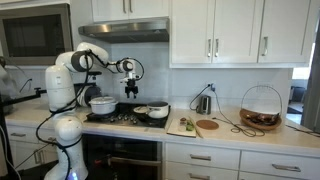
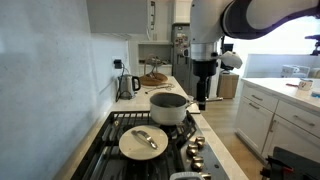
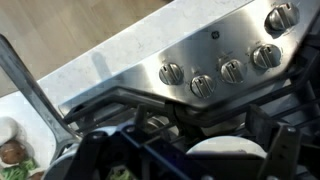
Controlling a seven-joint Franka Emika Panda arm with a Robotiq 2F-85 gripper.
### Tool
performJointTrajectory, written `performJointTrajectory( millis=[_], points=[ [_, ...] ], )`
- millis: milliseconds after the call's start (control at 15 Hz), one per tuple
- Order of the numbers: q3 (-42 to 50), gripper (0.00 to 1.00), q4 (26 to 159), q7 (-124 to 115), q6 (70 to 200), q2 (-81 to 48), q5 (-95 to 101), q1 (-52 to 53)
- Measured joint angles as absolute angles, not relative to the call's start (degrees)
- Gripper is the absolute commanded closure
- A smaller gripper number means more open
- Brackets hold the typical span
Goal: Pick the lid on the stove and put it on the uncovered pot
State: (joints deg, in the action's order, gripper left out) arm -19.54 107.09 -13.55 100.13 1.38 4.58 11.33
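Note:
The lid (image 3: 226, 150) shows in the wrist view as a pale round disc low between my fingers, near the front of the stove (image 1: 125, 119). In an exterior view it is a small whitish patch (image 1: 140, 110) beside the uncovered pot (image 1: 156, 111). That low pale pot also shows in an exterior view (image 2: 168, 107). I can make out the lid there. My gripper (image 1: 130, 92) hangs well above the stove's front, open and empty, its fingers (image 3: 185, 165) spread wide. It also shows beside the pot (image 2: 203, 98).
A larger whitish covered pot (image 1: 103, 104) stands on the stove nearer the robot base; it also shows in an exterior view (image 2: 143, 141). Control knobs (image 3: 217, 78) line the stove front. A kettle (image 1: 203, 103), a cutting board (image 1: 186, 127) and a wire basket (image 1: 261, 108) stand on the counter.

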Motion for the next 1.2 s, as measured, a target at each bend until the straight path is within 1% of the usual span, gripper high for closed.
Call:
performJointTrajectory(
  millis=[533, 1200],
  points=[
    [-18.79, 0.00, 97.38, -15.38, 101.25, -10.07, 4.53, 15.29],
    [-14.72, 0.00, 86.26, -28.41, 101.24, -21.07, 4.68, 22.00]
  ],
)
